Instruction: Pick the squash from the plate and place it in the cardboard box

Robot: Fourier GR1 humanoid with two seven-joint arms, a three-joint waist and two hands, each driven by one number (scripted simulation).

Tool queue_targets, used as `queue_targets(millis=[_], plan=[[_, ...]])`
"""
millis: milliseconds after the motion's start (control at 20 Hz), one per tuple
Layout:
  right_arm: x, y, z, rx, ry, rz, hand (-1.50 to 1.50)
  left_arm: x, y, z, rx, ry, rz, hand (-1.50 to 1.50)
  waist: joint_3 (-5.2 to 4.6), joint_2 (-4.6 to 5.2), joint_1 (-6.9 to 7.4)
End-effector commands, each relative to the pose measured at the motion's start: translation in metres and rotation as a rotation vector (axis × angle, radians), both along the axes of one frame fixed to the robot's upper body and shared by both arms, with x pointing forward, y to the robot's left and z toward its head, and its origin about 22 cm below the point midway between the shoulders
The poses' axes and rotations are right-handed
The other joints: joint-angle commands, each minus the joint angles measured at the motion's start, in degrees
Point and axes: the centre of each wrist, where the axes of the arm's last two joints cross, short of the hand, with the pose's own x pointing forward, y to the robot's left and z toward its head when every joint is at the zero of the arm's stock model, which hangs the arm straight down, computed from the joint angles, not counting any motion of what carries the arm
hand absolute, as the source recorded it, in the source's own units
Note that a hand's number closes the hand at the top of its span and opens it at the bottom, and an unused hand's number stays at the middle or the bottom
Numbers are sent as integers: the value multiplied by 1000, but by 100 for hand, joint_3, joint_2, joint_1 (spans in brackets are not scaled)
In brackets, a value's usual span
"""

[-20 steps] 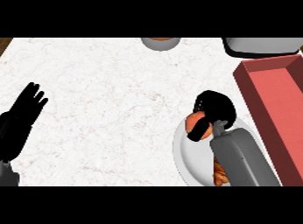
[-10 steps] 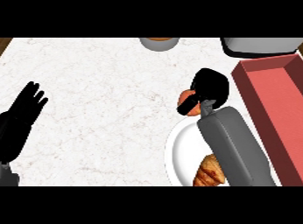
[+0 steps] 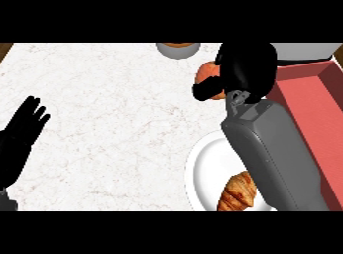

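Already the squash (image 3: 209,74) is off the plate (image 3: 203,171) and is held above the bench (image 3: 116,109), the right robot hand (image 3: 244,69) curled round it, just left of the cardboard box (image 3: 317,114). Carrying over the box wall and release are judged left. The left robot hand (image 3: 17,136) rests open at the near left.

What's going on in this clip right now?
The robot's right hand is curled around an orange squash and holds it above the counter, off the white plate and just left of the red-lined cardboard box. A croissant lies on the plate. The left hand rests open at the view's left edge. A small bowl sits at the counter's far edge.
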Motion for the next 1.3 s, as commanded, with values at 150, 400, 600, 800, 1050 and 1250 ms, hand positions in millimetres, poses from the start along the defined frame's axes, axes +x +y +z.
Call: queue_targets(millis=[150, 400, 600, 800, 1050, 1250], plan=[[-9, -20, 75, -16, -164, -265, 150, -8, 3, -11, -11, 5, 4, 0, -2, -15, -22], [-4, -50, 63, -46, -201, -347, 150, 4, 1, -10, 5, 8, 5, 0, 2, 22, -15], [-6, -88, 81, -43, -172, -385, 150, -5, 0, 0, 10, 6, 1, 0, 5, 11, -10], [-4, -104, 95, -91, -129, -372, 150, 10, -7, 7, -4, -19, -4, 0, 3, 20, -22], [-3, -153, 52, -83, -167, -359, 150, -1, -11, 9, -4, -6, -7, 0, 6, 30, 32], [3, -171, 44, -76, -155, -351, 150, -9, -3, -5, 1, -1, -11, 0, 5, 30, 40]])
